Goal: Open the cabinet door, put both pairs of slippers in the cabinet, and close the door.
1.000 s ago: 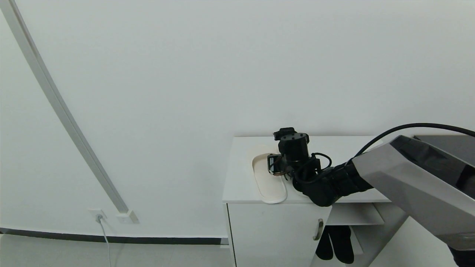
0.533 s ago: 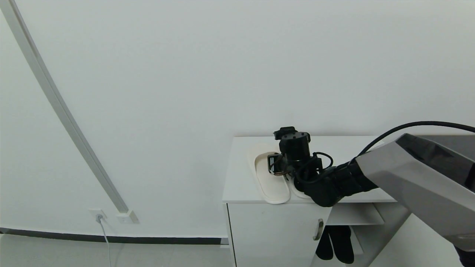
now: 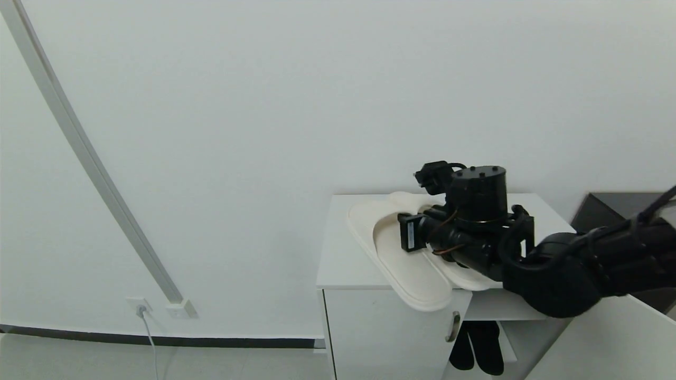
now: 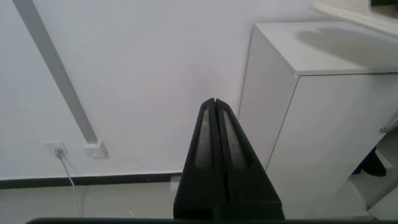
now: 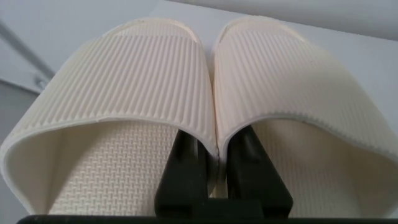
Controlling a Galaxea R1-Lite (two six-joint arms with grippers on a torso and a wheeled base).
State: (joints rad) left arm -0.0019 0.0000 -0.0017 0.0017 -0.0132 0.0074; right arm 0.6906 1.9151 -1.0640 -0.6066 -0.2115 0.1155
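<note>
White wall backs the cabinet [image 3: 369, 327], its door [image 3: 597, 343] open. Right jaws clamp the cream slippers [image 3: 412, 264] by their straps, just above the cabinet top. Black slippers [image 3: 475, 345] already lie inside, below the jaws. Left jaws are pressed together, empty. Left to do: shelve the cream pair and close the door.

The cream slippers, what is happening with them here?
The right gripper is shut on the cream slippers, its fingers pinching the two inner strap edges; their heels jut past the front edge of the white cabinet. Its right side stands open, with black slippers inside. The left gripper is shut and empty.
</note>
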